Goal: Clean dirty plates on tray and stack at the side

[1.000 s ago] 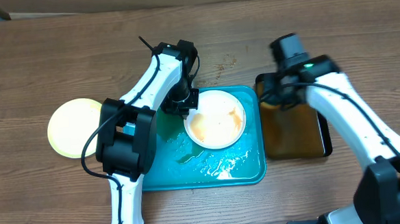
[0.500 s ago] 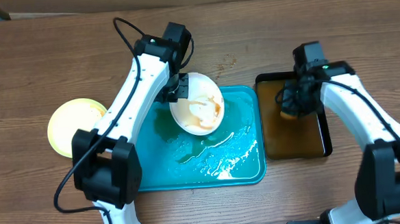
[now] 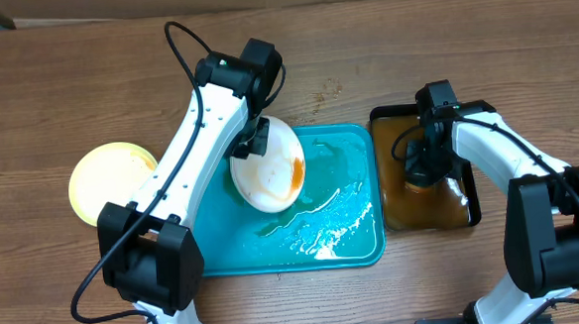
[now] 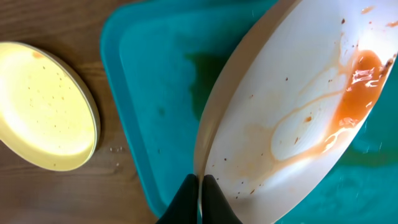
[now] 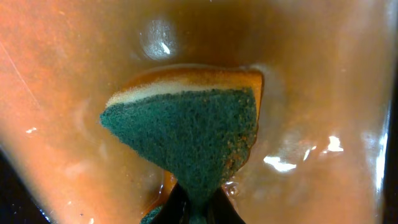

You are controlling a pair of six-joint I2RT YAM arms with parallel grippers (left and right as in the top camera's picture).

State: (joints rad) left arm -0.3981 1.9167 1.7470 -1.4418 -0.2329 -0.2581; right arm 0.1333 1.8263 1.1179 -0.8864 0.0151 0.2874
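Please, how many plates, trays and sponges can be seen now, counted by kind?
Plates: 2 (round white smeared plate, round pale yellow plate)
Trays: 2 (rectangular teal plastic tray, smaller black tray)
Sponges: 1 (green-and-yellow sponge)
Total: 5

Bright, even light from above covers the bench [image 3: 57, 85], with soft short shadows. White glare spots sit on the wet tray [image 3: 345, 229] and the brown liquid [image 5: 311, 93]. Wrist views are fairly sharp.

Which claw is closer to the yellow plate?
Left. The left claw grips a white plate near the yellow plate. The right claw is far across, holding a sponge in the black tray.
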